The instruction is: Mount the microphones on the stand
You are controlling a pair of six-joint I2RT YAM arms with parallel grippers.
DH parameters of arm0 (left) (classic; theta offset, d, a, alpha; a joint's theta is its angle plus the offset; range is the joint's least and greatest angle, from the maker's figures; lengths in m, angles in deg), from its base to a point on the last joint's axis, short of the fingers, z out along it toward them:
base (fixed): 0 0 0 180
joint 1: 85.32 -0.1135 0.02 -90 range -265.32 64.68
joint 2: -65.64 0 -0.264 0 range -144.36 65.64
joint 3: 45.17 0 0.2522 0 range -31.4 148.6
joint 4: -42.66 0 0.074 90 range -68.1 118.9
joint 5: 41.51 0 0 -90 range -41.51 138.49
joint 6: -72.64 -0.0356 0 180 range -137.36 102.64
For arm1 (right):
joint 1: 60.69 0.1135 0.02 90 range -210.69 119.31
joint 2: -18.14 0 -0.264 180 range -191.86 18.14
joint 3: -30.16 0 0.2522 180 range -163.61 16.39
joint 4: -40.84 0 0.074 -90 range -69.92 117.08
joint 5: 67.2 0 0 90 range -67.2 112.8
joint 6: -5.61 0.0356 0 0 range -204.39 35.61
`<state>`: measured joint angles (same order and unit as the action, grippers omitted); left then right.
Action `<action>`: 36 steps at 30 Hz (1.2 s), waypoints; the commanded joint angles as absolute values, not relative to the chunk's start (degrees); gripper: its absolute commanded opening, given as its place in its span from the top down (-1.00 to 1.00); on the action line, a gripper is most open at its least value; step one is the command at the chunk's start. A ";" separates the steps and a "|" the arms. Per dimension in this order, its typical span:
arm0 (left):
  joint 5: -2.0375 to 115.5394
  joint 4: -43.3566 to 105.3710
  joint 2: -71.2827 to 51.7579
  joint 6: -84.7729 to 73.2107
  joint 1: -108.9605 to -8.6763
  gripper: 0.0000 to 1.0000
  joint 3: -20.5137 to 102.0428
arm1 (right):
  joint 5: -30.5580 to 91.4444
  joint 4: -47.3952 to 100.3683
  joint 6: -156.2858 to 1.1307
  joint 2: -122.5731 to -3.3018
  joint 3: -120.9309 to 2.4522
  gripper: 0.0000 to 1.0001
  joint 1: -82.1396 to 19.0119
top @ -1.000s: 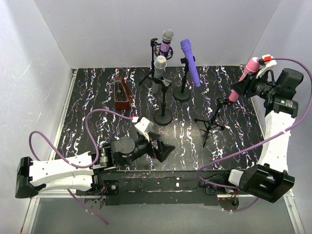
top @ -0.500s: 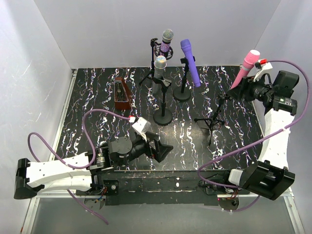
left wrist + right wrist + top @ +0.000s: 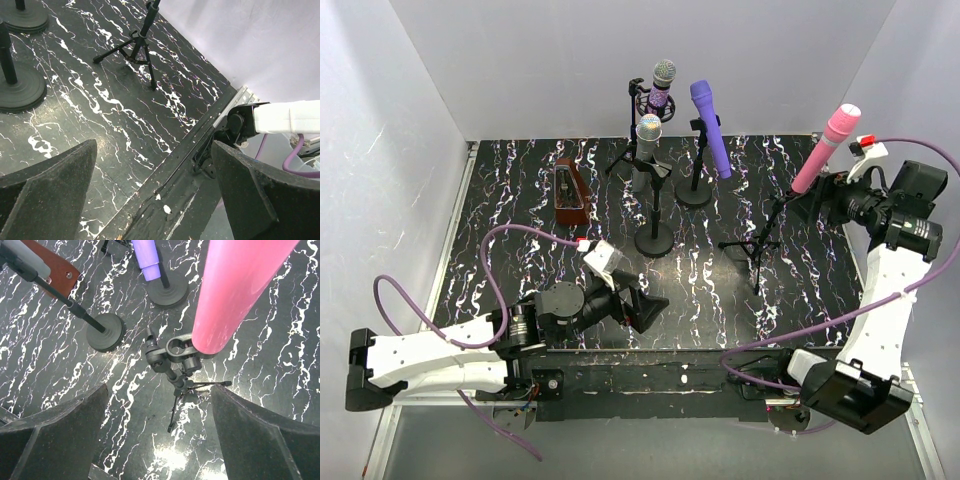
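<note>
The pink microphone [image 3: 826, 147] stands tilted in the clip of a tripod stand [image 3: 757, 245] at the right. My right gripper [image 3: 822, 197] is open just right of it and touches nothing. From the right wrist, the pink microphone [image 3: 235, 290] sits in the stand's clip [image 3: 180, 351], ahead of the wide-apart fingers of the right gripper [image 3: 160, 440]. At the back, the glittery purple microphone [image 3: 662, 85], the silver-grey microphone [image 3: 646, 140] and the violet microphone [image 3: 708, 125] each sit on a stand. My left gripper [image 3: 645, 305] is open and empty at the front edge.
A dark red wedge-shaped box [image 3: 569, 192] stands at the back left. Round stand bases [image 3: 654, 240] [image 3: 694, 192] and tripod legs take up the middle. White walls close in three sides. Purple cables loop by both arms. The left wrist looks over the table's front rail [image 3: 200, 150].
My right gripper has opened and let go of the pink microphone, then moved toward the front. The microphone sits tilted in the clip. The left arm shifted slightly.
</note>
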<state>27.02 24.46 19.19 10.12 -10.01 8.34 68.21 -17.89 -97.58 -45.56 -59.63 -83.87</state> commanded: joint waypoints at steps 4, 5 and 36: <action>25.73 22.75 21.17 8.74 -10.35 -0.96 7.53 | 70.70 -21.25 -100.04 -41.89 -59.90 -0.83 -85.39; 25.73 22.66 21.26 8.74 -10.17 -0.96 7.53 | 70.70 -21.52 -100.21 -41.36 -59.81 -0.83 -85.56; 36.18 32.85 12.57 1.19 -10.26 -0.96 4.89 | 74.48 -40.94 -113.48 -33.98 -57.52 -0.82 -88.99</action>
